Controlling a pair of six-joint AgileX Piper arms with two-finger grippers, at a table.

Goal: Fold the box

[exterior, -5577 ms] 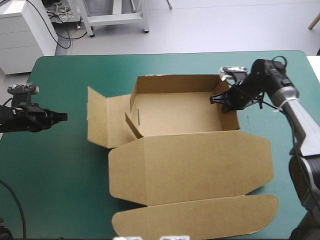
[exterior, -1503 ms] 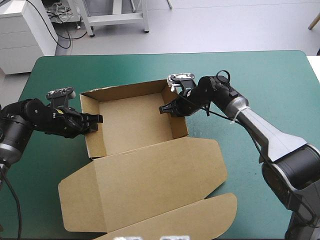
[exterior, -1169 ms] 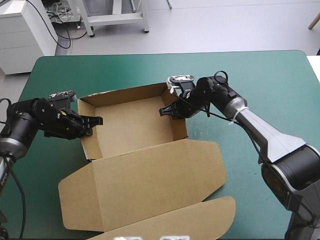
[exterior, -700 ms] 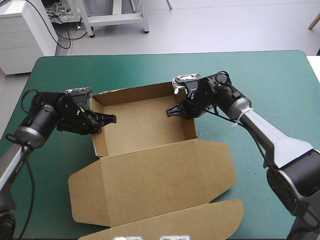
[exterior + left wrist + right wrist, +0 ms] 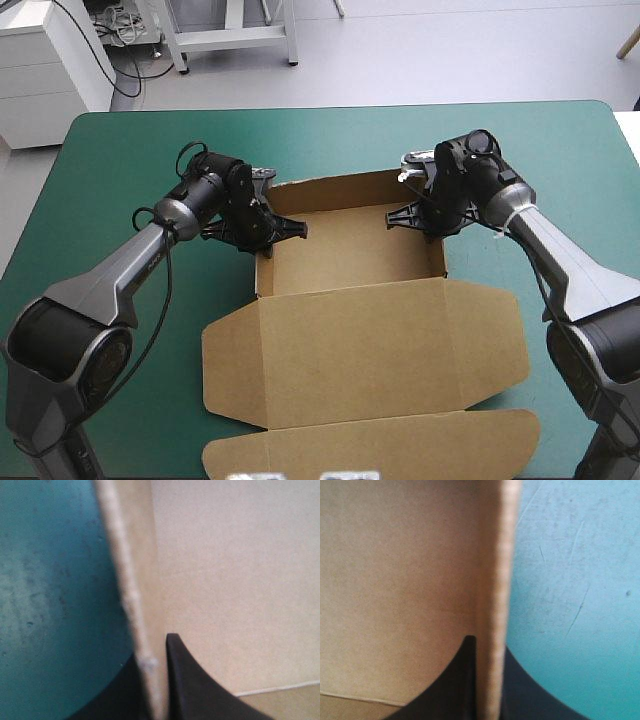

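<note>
Cardboard of the box (image 5: 350, 250) looks plain, matte and stiff, with a pale, rough cut edge. The box stands as an open tray near the middle of the teal-green table (image 5: 120, 150), its lid (image 5: 370, 350) flat toward the near edge. The left gripper (image 5: 290, 228) pinches the left side wall (image 5: 145, 605) and the right gripper (image 5: 400, 217) pinches the right side wall (image 5: 495, 580). Their black fingers are almost closed, one inside and one outside, probably to hold these thin walls upright.

Grey floor (image 5: 450, 50); white cabinet (image 5: 50, 75) far left; metal frame (image 5: 230, 38).
</note>
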